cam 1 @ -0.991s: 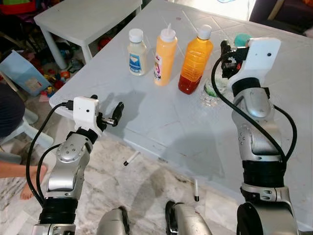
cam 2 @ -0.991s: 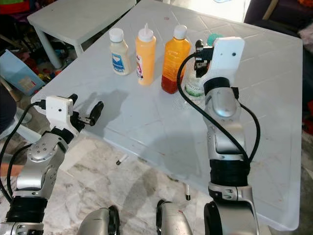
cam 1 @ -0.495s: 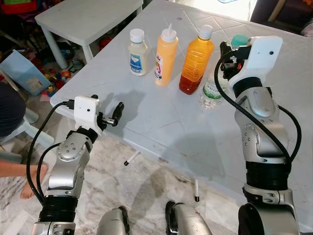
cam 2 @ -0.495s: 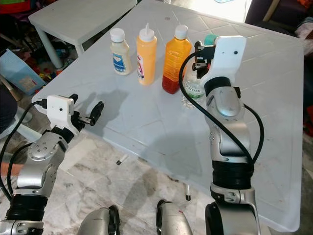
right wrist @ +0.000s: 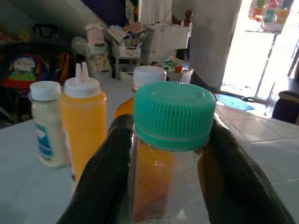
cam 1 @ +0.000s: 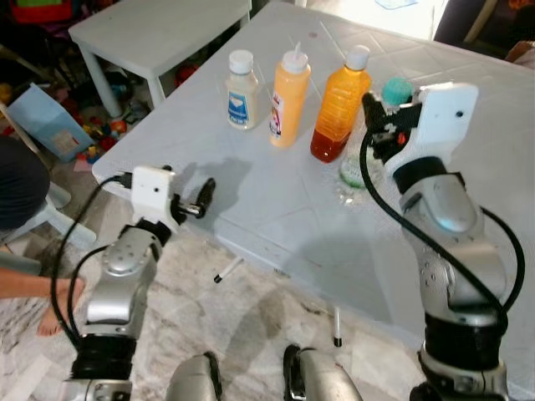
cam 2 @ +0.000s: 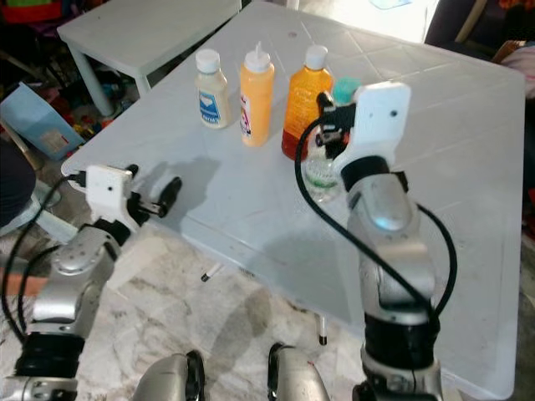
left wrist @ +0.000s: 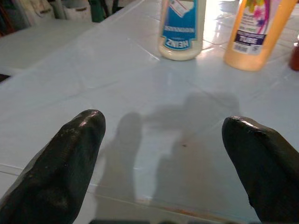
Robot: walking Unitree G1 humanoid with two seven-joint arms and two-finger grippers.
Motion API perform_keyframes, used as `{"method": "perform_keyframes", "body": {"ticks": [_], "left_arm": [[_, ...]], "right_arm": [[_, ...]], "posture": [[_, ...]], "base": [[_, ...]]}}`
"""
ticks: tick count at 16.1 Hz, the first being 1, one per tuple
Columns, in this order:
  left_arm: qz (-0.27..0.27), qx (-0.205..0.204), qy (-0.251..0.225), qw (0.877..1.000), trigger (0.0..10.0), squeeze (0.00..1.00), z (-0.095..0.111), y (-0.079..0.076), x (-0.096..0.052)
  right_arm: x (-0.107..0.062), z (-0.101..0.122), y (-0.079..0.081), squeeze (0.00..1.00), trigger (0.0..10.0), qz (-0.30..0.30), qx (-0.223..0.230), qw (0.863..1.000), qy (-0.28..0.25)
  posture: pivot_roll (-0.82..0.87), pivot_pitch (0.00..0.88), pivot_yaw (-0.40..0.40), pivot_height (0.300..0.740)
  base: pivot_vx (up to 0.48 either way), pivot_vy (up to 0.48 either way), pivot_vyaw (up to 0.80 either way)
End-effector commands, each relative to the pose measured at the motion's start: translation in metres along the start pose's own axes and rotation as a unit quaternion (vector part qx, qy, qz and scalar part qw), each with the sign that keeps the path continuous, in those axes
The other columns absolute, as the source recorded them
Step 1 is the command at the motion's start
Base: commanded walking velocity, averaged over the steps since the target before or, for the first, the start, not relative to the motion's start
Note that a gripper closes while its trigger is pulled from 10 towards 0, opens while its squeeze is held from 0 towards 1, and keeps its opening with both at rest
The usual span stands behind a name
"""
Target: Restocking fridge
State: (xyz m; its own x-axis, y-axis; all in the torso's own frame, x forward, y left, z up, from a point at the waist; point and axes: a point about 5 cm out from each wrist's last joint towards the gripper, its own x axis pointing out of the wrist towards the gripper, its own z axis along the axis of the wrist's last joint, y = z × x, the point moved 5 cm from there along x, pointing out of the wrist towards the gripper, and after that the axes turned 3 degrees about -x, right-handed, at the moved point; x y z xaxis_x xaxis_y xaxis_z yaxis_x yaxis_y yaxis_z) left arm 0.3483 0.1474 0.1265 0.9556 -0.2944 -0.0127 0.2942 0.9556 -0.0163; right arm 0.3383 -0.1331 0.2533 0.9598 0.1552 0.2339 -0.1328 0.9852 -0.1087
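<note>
Water bottle tilted, neck between right jaws.

Four bottles: mayonnaise, yellow squeeze, orange, clear green-capped. Two white tables.

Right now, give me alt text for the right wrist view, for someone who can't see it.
The right gripper closes around the neck of a clear bottle with a green cap. Behind stand a yellow squeeze bottle and a small white bottle.

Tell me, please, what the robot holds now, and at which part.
The right gripper holds the clear water bottle by its neck, just under the green cap. The left gripper is open, holding nothing.
</note>
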Motion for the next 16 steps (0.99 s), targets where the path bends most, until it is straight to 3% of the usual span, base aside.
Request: {"method": "perform_keyframes", "body": {"ticks": [1,5,7,16], "left_arm": [[0.001,0.000,-0.001,1.000,10.0,0.00,0.002,-0.001,-0.001],[0.011,-0.003,0.007,1.000,10.0,0.00,-0.005,0.001,-0.004],[0.012,-0.008,0.009,1.000,10.0,0.00,-0.008,-0.002,-0.004],[0.015,0.004,0.006,1.000,10.0,0.00,-0.004,0.001,0.000]], "right_arm": [[-0.005,-0.023,0.012,0.00,10.0,0.020,0.020,0.998,0.052],[-0.015,-0.025,0.020,0.00,10.0,0.029,0.010,0.999,0.034],[-0.019,-0.033,0.014,0.00,10.0,0.024,0.014,0.999,0.041],[-0.016,-0.043,0.010,0.00,10.0,0.062,0.002,0.997,0.046]], "posture": [[-0.08,0.123,0.002,0.740],[-0.08,0.102,0.004,0.740],[-0.09,0.094,-0.004,0.740],[-0.07,0.099,-0.001,0.740]], "base": [[0.000,0.000,0.00],[-0.187,0.000,0.00],[-0.302,0.000,0.00],[-0.340,0.000,0.00]]}}
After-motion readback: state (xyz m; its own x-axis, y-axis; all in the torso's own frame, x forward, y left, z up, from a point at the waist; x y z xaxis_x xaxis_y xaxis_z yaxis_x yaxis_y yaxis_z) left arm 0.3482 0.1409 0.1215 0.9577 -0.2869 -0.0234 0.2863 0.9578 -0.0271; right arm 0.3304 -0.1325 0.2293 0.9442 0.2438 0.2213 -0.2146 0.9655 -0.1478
